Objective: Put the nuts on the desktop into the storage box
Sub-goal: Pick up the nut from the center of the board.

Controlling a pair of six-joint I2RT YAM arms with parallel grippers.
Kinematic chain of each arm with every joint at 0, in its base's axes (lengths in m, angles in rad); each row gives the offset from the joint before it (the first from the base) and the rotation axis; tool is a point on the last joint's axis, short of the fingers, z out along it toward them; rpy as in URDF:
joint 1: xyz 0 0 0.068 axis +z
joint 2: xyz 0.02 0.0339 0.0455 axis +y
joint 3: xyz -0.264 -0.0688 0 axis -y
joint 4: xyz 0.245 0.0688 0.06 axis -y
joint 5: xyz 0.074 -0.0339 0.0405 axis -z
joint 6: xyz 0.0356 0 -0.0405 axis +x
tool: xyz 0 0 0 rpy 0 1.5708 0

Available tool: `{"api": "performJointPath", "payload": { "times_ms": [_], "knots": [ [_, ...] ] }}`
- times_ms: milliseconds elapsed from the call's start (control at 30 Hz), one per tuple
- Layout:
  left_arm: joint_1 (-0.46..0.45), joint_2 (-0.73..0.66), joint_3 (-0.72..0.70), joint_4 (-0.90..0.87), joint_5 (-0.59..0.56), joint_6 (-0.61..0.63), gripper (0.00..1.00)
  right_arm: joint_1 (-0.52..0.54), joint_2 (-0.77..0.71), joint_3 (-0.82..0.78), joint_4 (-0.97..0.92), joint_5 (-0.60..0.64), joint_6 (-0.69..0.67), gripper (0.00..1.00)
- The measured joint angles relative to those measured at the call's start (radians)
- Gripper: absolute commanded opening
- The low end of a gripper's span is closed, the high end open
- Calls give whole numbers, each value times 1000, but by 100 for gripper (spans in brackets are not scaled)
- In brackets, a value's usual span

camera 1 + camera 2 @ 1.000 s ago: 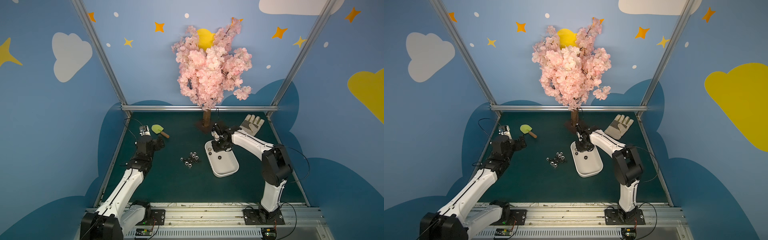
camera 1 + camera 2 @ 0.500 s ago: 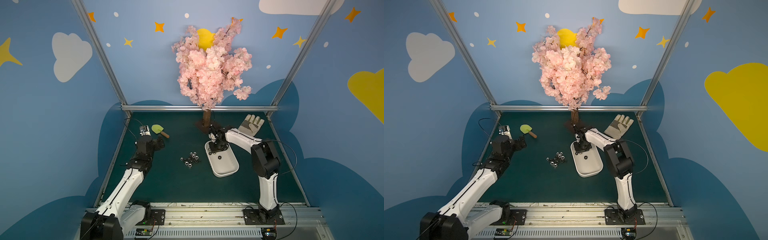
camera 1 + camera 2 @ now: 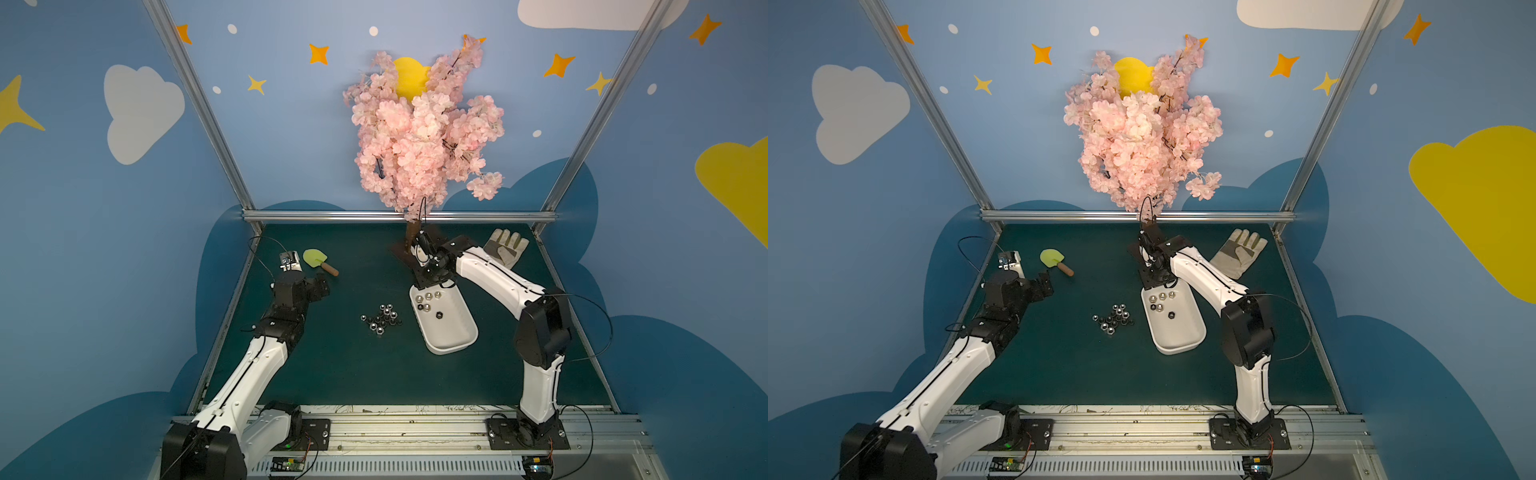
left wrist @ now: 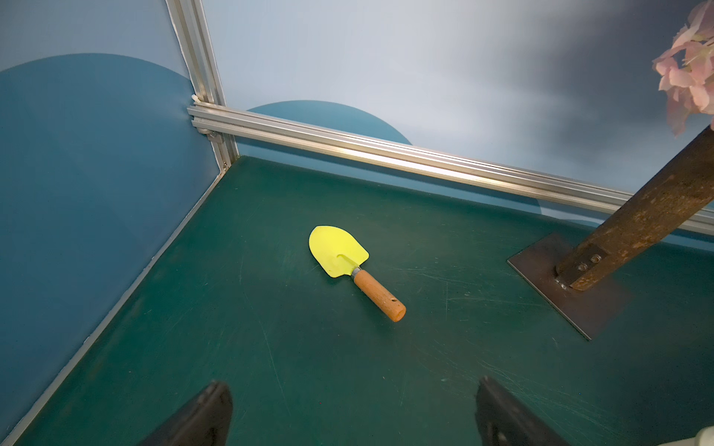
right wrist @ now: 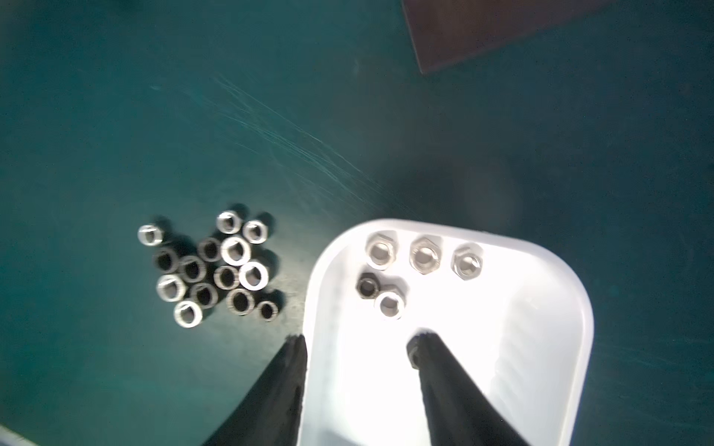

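Nuts [image 3: 381,322], about fourteen small silver hex nuts, lie in a tight cluster on the desktop [image 3: 332,374] near its middle, seen in both top views [image 3: 1115,320] and, somewhat blurred, in the right wrist view [image 5: 216,266]. Just beside the cluster, on the side toward the right arm and not touching it, sits the storage box [image 3: 453,336], a shallow white tray lying slantwise on the desk. Six more nuts [image 3: 428,301] rest inside it, gathered at its far end. The right gripper [image 3: 432,278] hangs over that far end of the box. In the right wrist view its two dark fingers [image 5: 444,386] stand well apart with nothing between them; the right gripper [image 5: 359,340] has one finger over the bare desk just outside the box rim [image 5: 313,293] and the other over the box floor, partly hiding one nut. The left gripper [image 3: 322,286] is held above the desk near its left edge, well apart from the nuts; in the left wrist view the left gripper [image 4: 353,386] is spread wide and holds nothing. A small shovel [image 4: 347,258] with a yellow-green blade and a wooden handle lies toward the far left corner. A beige glove [image 3: 505,251] lies in the far right corner. A pink blossom tree [image 3: 419,133] stands at the middle of the far edge.
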Motion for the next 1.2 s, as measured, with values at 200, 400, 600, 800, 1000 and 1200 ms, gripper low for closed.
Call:
{"api": "performJointPath", "payload": {
  "times_ms": [200, 400, 600, 800, 1000, 1200],
  "knots": [
    [0, 0, 1, -4, 0, -8, 100, 93, 66, 141, 5, -53, -1, 54],
    [0, 19, 9, -13, 1, -19, 100, 127, 303, 288, -24, -90, 1, 54],
    [1, 27, 15, -26, 4, -19, 100, 132, 453, 371, -93, -97, 0, 54],
    [5, 61, 29, -30, 23, -19, 100, 132, 494, 453, -143, -101, -1, 51],
    [6, 68, 29, -30, 34, -18, 100, 134, 518, 478, -158, -106, -2, 50],
    [6, 68, 29, -31, 38, -18, 100, 139, 559, 503, -169, -113, -3, 47]
  ]
}}
